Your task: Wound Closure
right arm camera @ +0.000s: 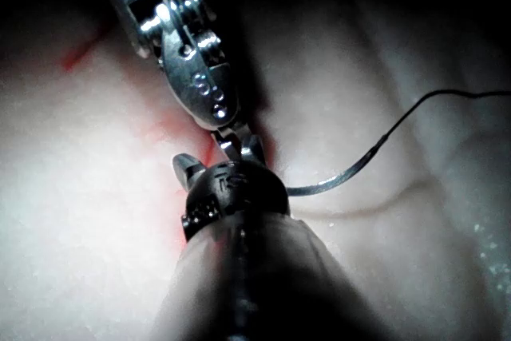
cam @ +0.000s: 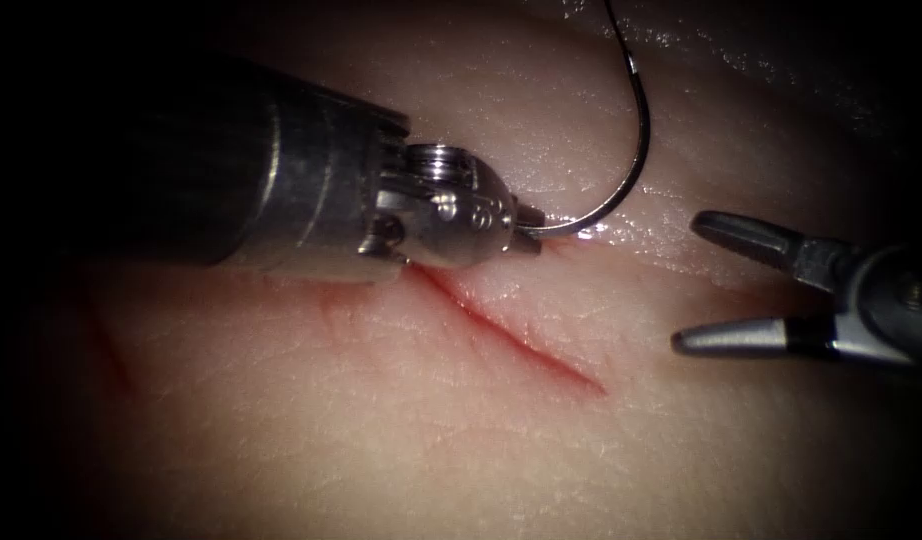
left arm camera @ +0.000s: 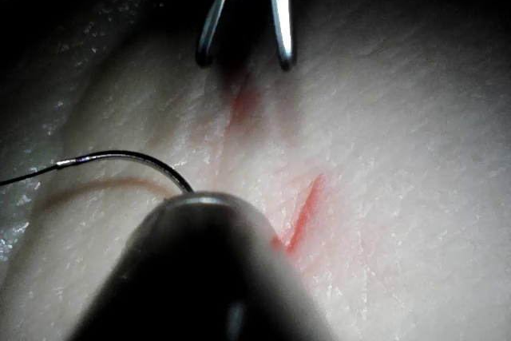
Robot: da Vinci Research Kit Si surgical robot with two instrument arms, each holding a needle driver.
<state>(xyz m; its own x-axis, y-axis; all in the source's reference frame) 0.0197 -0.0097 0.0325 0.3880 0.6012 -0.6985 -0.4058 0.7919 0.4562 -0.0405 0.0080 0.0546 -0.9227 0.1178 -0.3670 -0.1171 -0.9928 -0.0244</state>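
Left tool (cam: 526, 228): clenched on the needle (cam: 636, 160) near its pointed end, just right of the cut's upper end, at frame centre.
Right tool (cam: 701, 285): jaws spread wide, holding nothing, hovering at the right edge of the frame, well right of the cut.
Needle: curving up from the left tool's jaws toward the top of the frame, lying over the tissue (cam: 401, 440) on the cut's right side; whether the tip is in the tissue cannot be told.
Thread (cam: 613, 18): running from the needle's blunt end out of the top of the frame.
Left arm: thick shaft entering from upper left, wrist bent toward the cut.
Cut (cam: 511, 335): slanting red line from centre toward lower right, edges unclosed.
Red fluid (cam: 111, 355): faint streak at left of frame.
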